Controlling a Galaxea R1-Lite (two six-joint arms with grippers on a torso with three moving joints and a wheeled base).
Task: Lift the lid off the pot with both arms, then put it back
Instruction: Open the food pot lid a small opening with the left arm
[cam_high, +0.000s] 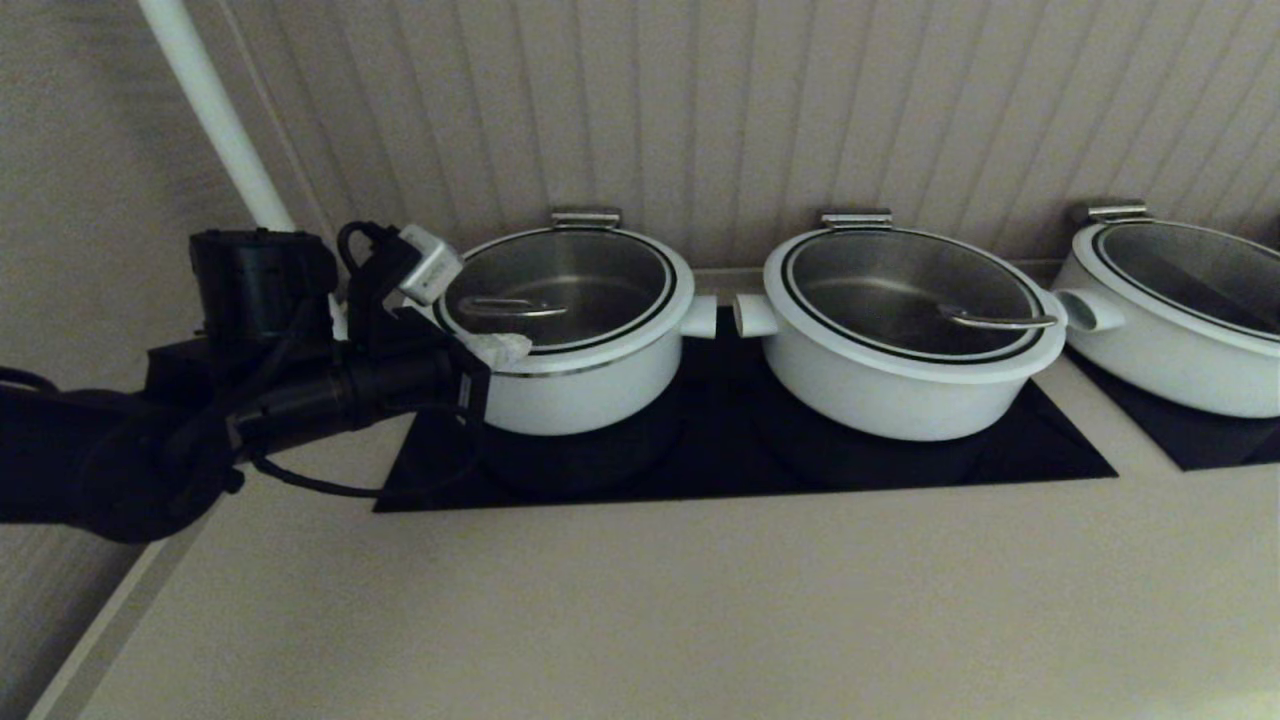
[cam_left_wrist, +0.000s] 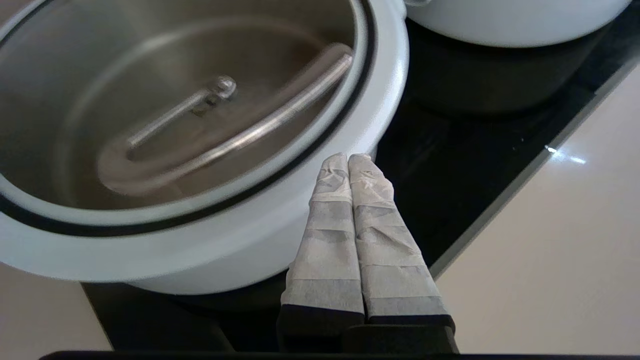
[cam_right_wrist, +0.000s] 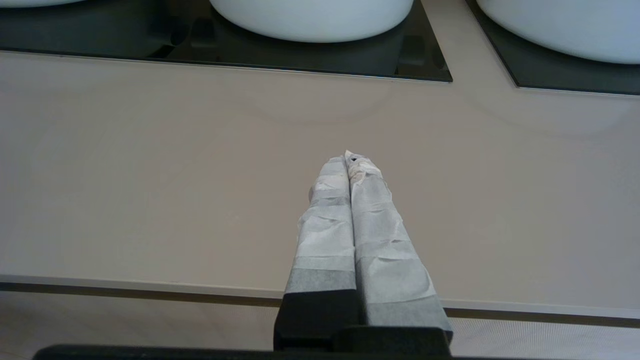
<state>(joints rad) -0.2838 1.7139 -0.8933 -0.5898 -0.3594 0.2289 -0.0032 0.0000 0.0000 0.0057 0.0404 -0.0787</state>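
The pot (cam_high: 590, 395), white and deep, stands at the left of the black cooktop with the lid (cam_high: 590, 270) on it, its steel wire handle (cam_high: 510, 308) lying toward the left. My left gripper (cam_high: 503, 350) is shut and empty, its fingertips at the lid's white rim on the pot's left front side. In the left wrist view the shut gripper (cam_left_wrist: 348, 157) rests against the rim of the lid (cam_left_wrist: 385, 90), above the pot's wall (cam_left_wrist: 200, 260); the handle (cam_left_wrist: 260, 125) lies beyond it. My right gripper (cam_right_wrist: 350, 157) is shut and empty over the beige counter's front edge, out of the head view.
Two wider white pots with lids stand to the right, one in the middle (cam_high: 900, 390) and one at the far right (cam_high: 1170, 370). The black cooktop (cam_high: 800, 465) is set in a beige counter (cam_high: 650, 600). A white pole (cam_high: 215, 110) and a panelled wall stand behind.
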